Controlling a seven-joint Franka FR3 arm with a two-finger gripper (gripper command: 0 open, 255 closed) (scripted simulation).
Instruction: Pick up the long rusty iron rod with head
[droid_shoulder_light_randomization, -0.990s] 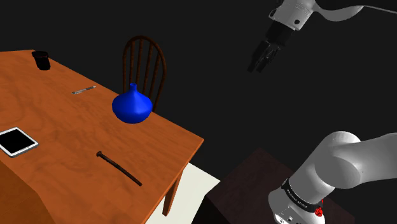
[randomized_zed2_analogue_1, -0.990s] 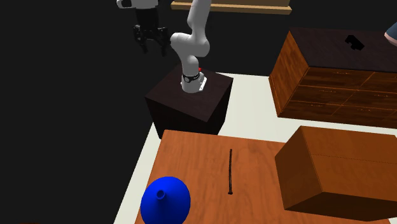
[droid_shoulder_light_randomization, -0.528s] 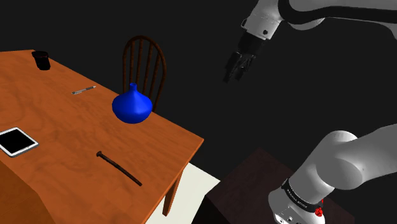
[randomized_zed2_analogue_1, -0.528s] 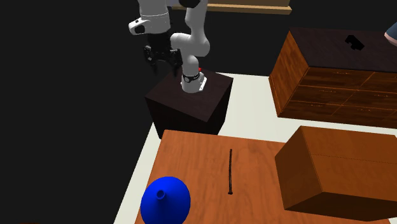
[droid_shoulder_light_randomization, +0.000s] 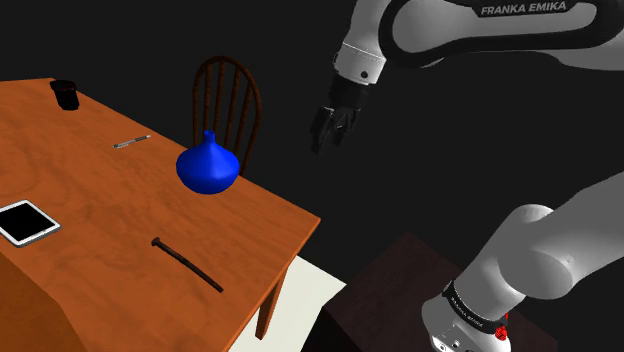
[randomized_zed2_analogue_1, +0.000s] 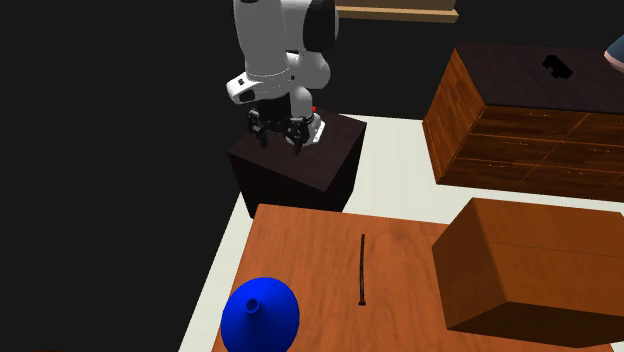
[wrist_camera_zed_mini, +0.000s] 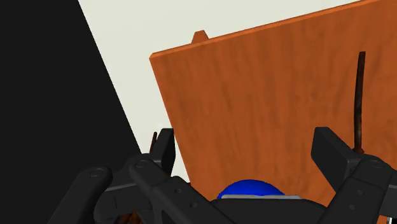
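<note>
Orange wooden table against a black area. Rusty rod lies flat near its stand-side edge, long axis pointing toward my stand. My gripper hangs high, fingers spread, empty; the rod sits below, toward the shoulder view's left.

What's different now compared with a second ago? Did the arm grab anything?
The gripper swung down and toward the shoulder view's left, closer to the table, fingers open, holding nothing. The dark rod, blue vase and tablet lie where they were.
</note>
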